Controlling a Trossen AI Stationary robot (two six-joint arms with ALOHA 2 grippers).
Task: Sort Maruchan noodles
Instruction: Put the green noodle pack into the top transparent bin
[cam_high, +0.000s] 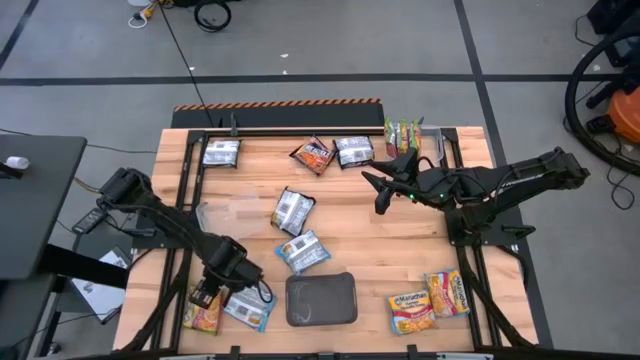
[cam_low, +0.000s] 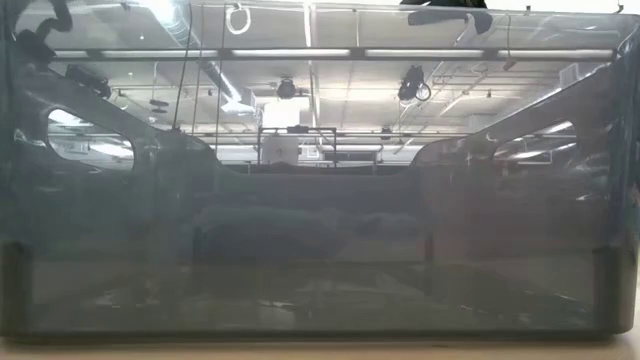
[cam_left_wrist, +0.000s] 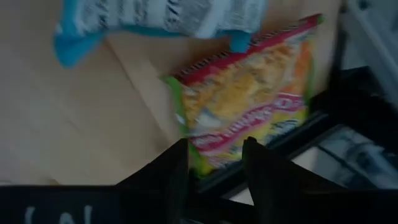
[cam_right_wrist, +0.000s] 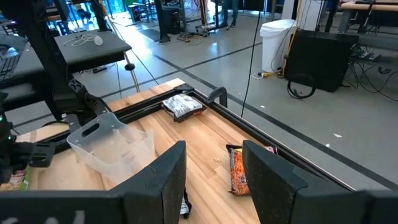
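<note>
So the left gripper (cam_left_wrist: 214, 149) is down at the front-left corner of the table (cam_high: 400, 250), fingers parted with nothing pinched that I can see, sitting right over the end of a yellow-orange packet (cam_left_wrist: 249, 99). That packet lies hard up against the dark frame rail (cam_left_wrist: 367, 99) at the table's edge, and that's what worries me. If the jaws close from here, I'd guess one finger lands on the rail instead of the wrapper, or it nips just the crimped end and the slick plastic slides out on the lift. There's also a blue-white packet (cam_left_wrist: 155, 15) just beside it, close enough that a sloppy approach could drag it along or grab two flavours at once, which kind of defeats the sorting. A nudge the wrong way could also shove the yellow one off the edge or wedge it under the rail. The rest of the Maruchan noodles are scattered over the table, with two more yellow ones (cam_high: 411, 312) over at the front right past the dark grey tray (cam_high: 322, 300). The right gripper (cam_right_wrist: 214, 152) hangs over mid-table, jaws apart and empty, well clear of all this.
</note>
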